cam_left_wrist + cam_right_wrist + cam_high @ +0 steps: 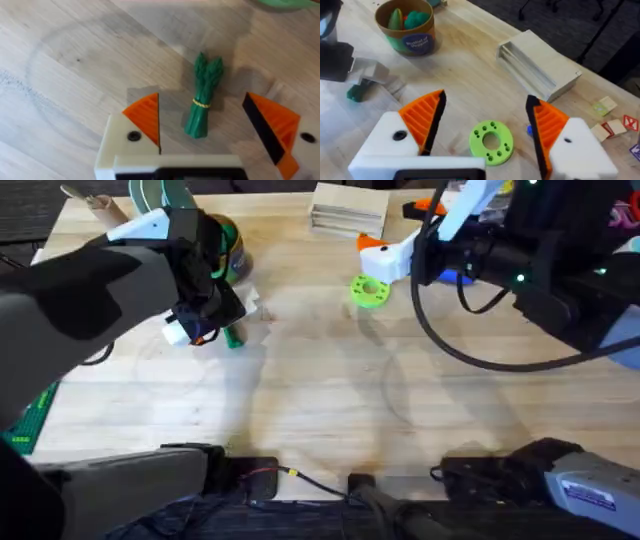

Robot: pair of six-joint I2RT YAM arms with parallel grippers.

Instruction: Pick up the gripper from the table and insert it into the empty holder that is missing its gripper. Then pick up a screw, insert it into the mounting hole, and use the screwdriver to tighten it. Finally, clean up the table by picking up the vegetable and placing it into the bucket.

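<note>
I have the left gripper (205, 330) over the veg (202, 97), left side of the table. Its orange pads (145, 117) stand apart, nothing between them but the veg lying on the wood, and they don't touch it. From the left wrist the veg sits in the gap, a bit nearer one pad than the other. Its long axis runs roughly along the fingers' reach, so the jaws would close across its thin width. Good line for a grasp, as I judge it: mostly a straight drop.

Bucket (225, 248) is just behind the left gripper, near the table's far edge, toys already inside. Short carry from the veg.

Green disc (369, 290) lies mid-table, well apart from the veg; not the target.

Right gripper (385, 260) hovers by the disc, fingers spread, holding nothing. It's much farther from the veg, with the disc under it in the right wrist view. So the left arm is the one for this pick.
</note>
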